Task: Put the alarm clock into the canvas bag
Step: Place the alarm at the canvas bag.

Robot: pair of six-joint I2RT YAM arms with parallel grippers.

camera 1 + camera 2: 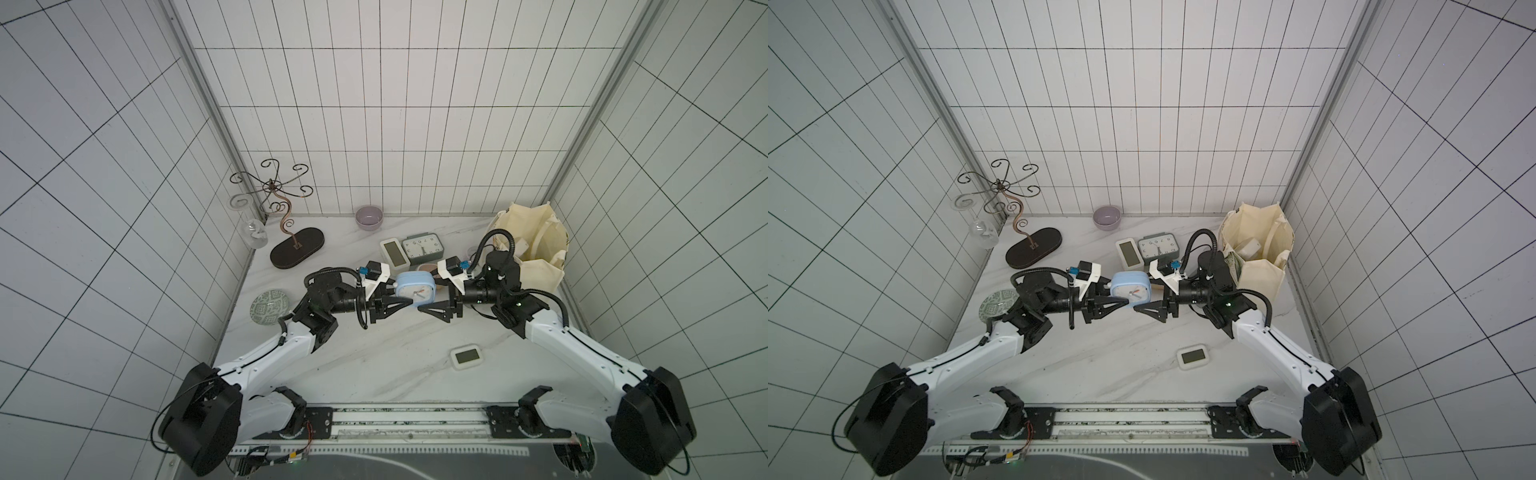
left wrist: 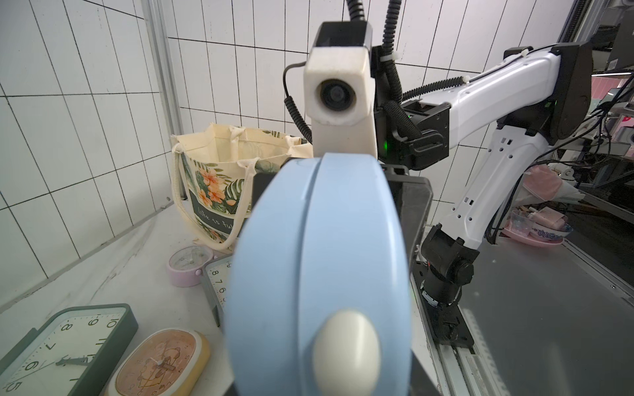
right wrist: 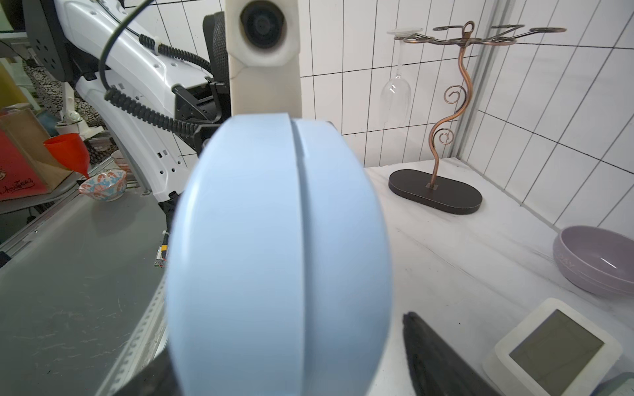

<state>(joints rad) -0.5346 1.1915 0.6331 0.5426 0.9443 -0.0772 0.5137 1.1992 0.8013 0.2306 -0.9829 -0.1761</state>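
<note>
The left gripper [image 1: 400, 294] pinches the blue alarm clock [image 1: 415, 289], holding it off the counter [image 1: 374, 357]. The right gripper [image 1: 429, 294] faces it with its jaws spread around the clock's other side, one finger [image 3: 432, 344] clear of it. Behind the right gripper's wrist the canvas bag [image 1: 540, 272] stands open-mouthed, well apart from the clock.

The left arm [image 1: 266, 353] and right arm [image 1: 582, 345] match — glossy white link shells, black joint blocks, a big round black housing at each shoulder. Black corrugated cable [image 1: 498, 237] loops over each wrist. A cream camera mount [image 1: 376, 272] with a blue plug tops each wrist. The left gripper [image 1: 405, 293] and right gripper [image 1: 428, 296] are black — fingers shaped as open triangular frames. A green light [image 2: 386, 151] glows on the right arm.
</note>
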